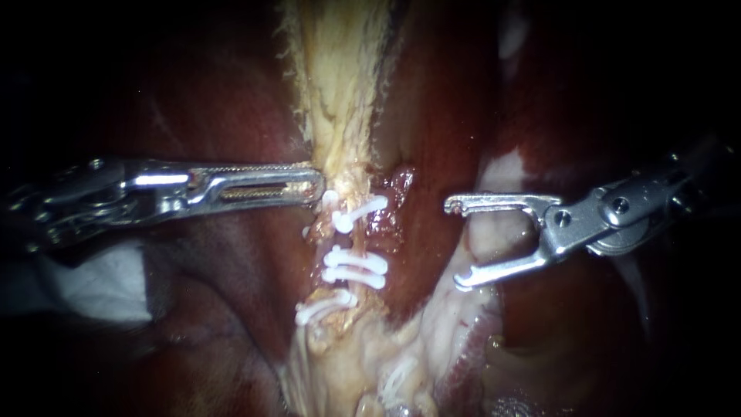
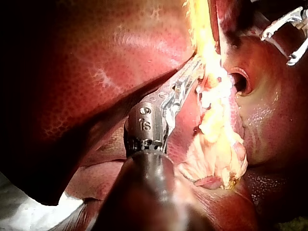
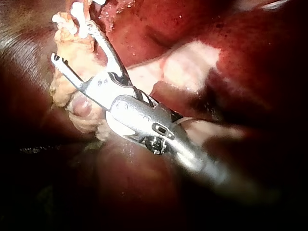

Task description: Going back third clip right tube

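Note:
A pale yellow tissue strand (image 1: 337, 100) runs down the middle between dark red liver lobes (image 1: 231, 255). Lower down it continues as a tube (image 1: 349, 239) carrying several white clips: an upper clip (image 1: 356, 215), two close together in the middle and more lower down (image 1: 324, 306). My left instrument (image 1: 318, 185) comes in level from the left, jaws shut on the strand's edge just above the upper clip. My right instrument (image 1: 457, 242) stands to the right of the clips, apart from the tube, jaws wide open and empty. The right wrist view shows the open jaws (image 3: 72, 41) beside a clip (image 3: 77, 14).
White gauze (image 1: 100, 282) lies under the left shaft. Pale whitish tissue (image 1: 494, 224) sits behind the right jaws, with wet folds below. In the left wrist view the left instrument (image 2: 196, 65) meets the yellow strand (image 2: 211, 96), and the right instrument (image 2: 288, 36) shows beyond it.

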Tool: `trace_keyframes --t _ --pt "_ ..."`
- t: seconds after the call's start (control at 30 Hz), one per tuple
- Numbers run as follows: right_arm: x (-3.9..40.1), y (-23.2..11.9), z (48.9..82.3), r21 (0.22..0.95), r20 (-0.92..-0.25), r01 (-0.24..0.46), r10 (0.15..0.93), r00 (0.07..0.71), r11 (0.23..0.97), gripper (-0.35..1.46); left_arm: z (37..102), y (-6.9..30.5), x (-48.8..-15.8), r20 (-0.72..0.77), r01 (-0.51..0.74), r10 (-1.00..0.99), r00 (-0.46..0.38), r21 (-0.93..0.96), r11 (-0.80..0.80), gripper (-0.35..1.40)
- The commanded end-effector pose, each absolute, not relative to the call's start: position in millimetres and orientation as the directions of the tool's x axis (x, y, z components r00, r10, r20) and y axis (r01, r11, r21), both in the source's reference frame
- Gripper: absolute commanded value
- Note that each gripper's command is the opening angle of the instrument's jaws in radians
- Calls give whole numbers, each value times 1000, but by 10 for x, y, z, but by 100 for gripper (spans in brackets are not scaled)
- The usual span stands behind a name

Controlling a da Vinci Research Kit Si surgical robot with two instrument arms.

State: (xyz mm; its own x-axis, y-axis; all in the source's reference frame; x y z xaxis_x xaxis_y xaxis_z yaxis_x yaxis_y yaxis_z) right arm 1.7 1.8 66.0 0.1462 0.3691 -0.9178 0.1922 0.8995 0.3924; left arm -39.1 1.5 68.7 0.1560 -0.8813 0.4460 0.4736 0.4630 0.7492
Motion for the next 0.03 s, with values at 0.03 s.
trace_keyframes --t 0.03 --pt "17 18 660 393 -918 196 369 146 899 60 686 15 -391 446 473 -882 156 750 463 -35"
